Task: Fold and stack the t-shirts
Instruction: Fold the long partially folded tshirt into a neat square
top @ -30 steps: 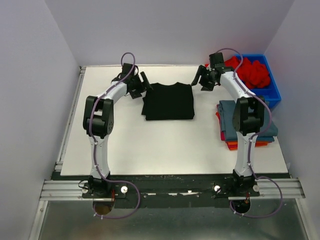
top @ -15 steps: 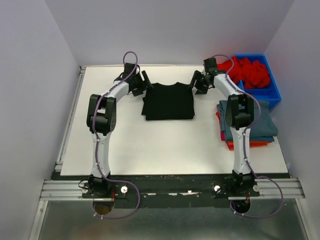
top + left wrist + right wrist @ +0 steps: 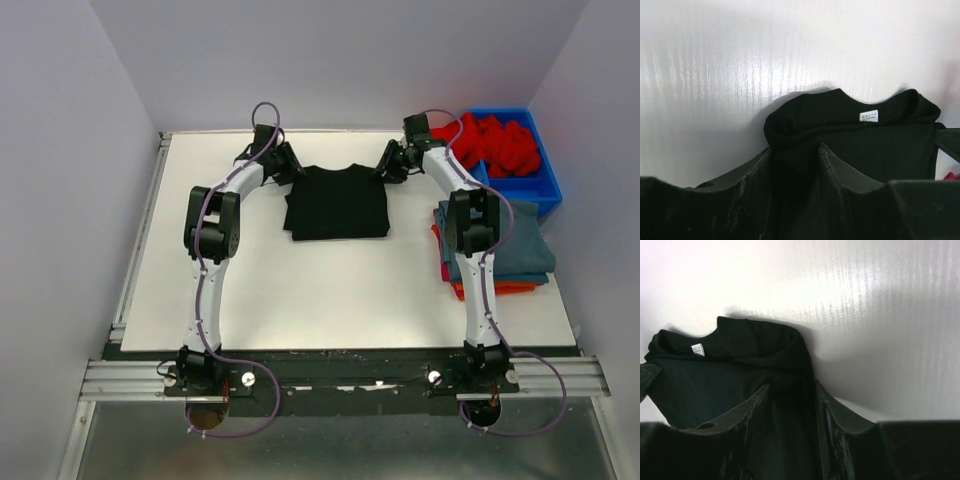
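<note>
Wrist views, left pincer (image 3: 796, 150) and right pincer (image 3: 791, 386) apart, black t-shirt (image 3: 875, 145) shoulders between them.

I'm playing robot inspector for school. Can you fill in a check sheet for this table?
Surface: white table, no marks seen.
Job's things: black t-shirt lies folded mid-table; folded stack at the right, slate-blue on top, orange and red edges below.
Clutter: blue bin at the far right, holding loose red tees.
Grippers: left gripper and right gripper each have fingers either side of a far corner of the black t-shirt; whether they are clamped cannot be told.
Cables: purple cables loop along both arms, off the cloth.
Surroundings: plain grey walls; nothing else seen.
</note>
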### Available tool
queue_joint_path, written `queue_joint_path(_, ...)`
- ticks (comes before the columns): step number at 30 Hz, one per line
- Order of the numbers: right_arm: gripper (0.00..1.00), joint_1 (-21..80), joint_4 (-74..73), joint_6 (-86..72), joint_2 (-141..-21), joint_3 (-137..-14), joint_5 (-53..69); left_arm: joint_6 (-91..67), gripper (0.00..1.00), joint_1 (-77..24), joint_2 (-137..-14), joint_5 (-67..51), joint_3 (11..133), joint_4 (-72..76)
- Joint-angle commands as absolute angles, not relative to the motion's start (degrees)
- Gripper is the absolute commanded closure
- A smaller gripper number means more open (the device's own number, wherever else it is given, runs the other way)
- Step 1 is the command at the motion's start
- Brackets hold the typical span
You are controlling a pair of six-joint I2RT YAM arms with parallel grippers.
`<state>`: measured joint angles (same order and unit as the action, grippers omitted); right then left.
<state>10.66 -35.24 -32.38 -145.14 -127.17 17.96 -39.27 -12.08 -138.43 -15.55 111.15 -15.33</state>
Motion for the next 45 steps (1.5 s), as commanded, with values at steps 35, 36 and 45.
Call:
queue_joint_path(35, 0.99, 13.01, -22.32, -32.43, -113.82, -83.86, 18.90, -43.95, 1.00, -12.83, -110.66, -15.30, 69.88, 3.62)
queue_joint_path(36, 0.99, 13.18, -22.67, -32.34, -113.64, -82.98, 18.37, -44.12, 1.00, -13.09, -110.22, -15.21, 69.09, 3.26)
queue_joint_path(45, 0.46, 13.18, -26.10, -31.02, -119.35, -88.24, 13.01, -42.28, 0.63, -13.36, -115.92, -14.15, 73.64, 2.03)
